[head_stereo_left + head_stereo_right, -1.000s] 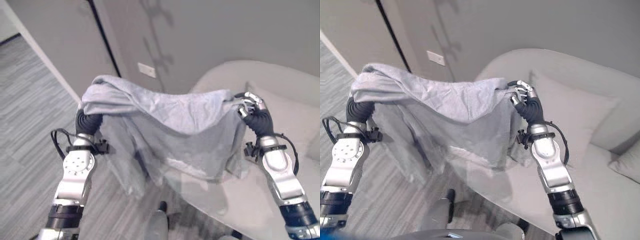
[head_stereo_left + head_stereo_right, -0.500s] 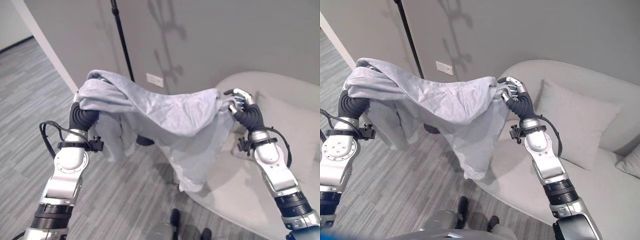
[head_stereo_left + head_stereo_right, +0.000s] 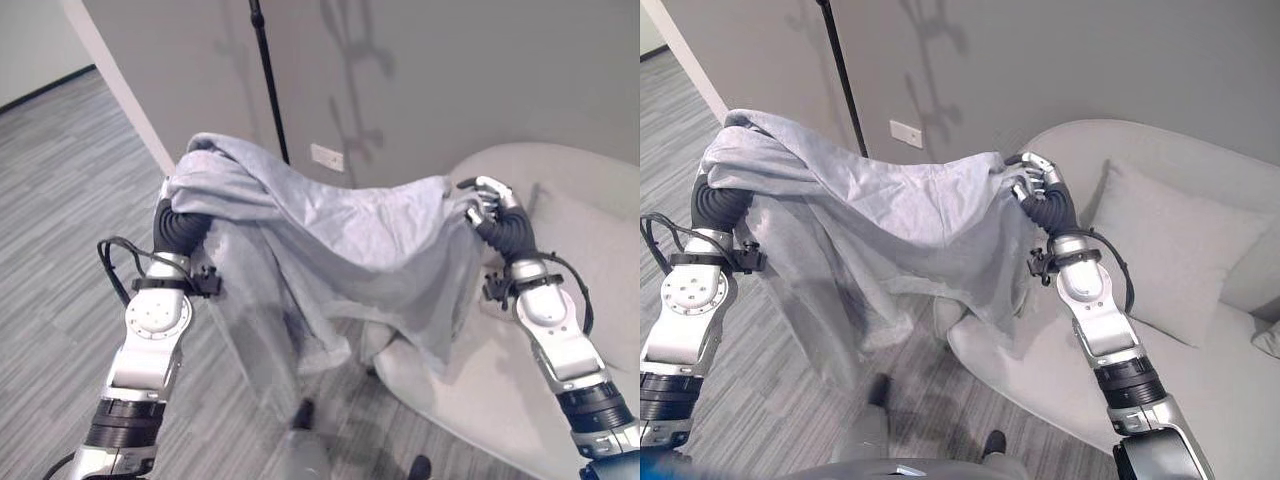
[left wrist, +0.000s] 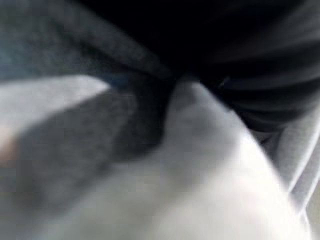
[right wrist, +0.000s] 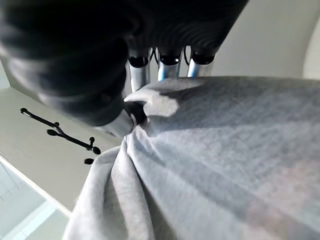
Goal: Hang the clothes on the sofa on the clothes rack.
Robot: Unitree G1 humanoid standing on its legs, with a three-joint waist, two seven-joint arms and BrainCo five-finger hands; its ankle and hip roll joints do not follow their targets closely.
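A light grey garment (image 3: 340,230) hangs stretched in the air between my two arms, its lower part drooping toward the floor. My right hand (image 3: 492,198) holds its right edge, fingers and thumb (image 5: 120,125) pinching the cloth (image 5: 210,150). At the other end the cloth lies over my left hand, and only that wrist's dark cover (image 3: 178,228) sticks out. The clothes rack's black pole (image 3: 268,85) stands against the wall behind the garment. Its hooked top (image 5: 60,134) appears in the right wrist view.
A pale grey sofa (image 3: 610,180) with a cushion (image 3: 1160,250) fills the right side, close to my right arm. A grey wall with a white socket (image 3: 327,157) runs behind. Grey plank floor (image 3: 60,200) stretches out on the left.
The whole view has shifted, so the pole and sofa sit differently. The garment stays held between both arms, and its hanging lower part has swung and spread wider.
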